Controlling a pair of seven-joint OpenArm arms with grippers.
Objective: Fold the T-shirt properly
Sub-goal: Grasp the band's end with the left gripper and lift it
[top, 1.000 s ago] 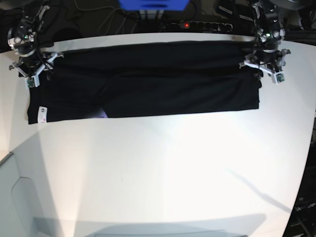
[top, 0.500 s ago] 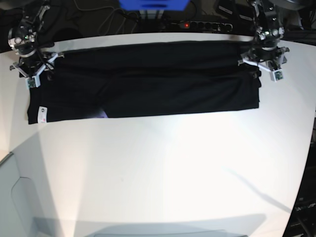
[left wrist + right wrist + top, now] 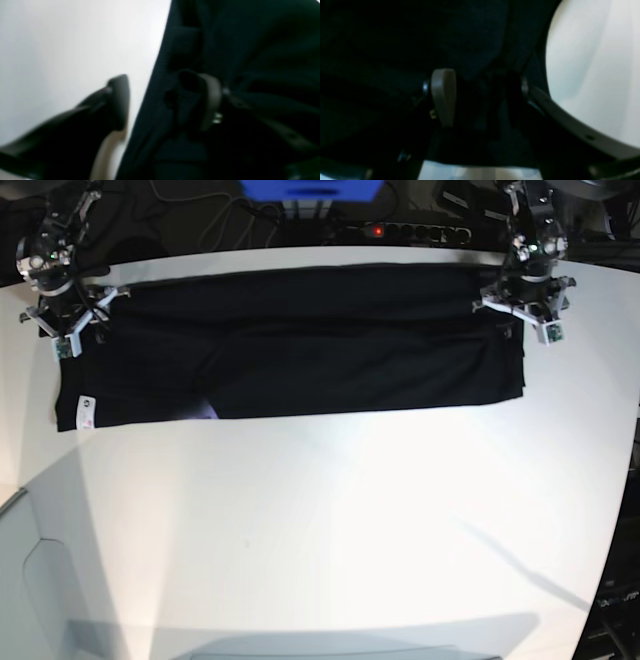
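The black T-shirt (image 3: 300,350) lies as a wide flat band across the far part of the white table (image 3: 320,520), with a small white label (image 3: 85,411) at its near left corner. My left gripper (image 3: 522,302) sits at the shirt's right end. In the left wrist view this left gripper (image 3: 163,100) is open: one finger (image 3: 117,100) is over bare table, and the other rests on the T-shirt (image 3: 250,50). My right gripper (image 3: 66,315) sits at the left end. The right gripper (image 3: 483,95) has its fingers apart, dark T-shirt (image 3: 470,37) filling the gap.
A black power strip (image 3: 400,230) with a red light, cables and a blue object (image 3: 310,188) lie behind the table's far edge. The table's curved right edge (image 3: 625,510) runs down the right side of the base view.
My left gripper has shifted a little left and toward the far edge over the shirt's right end. The right arm has not moved.
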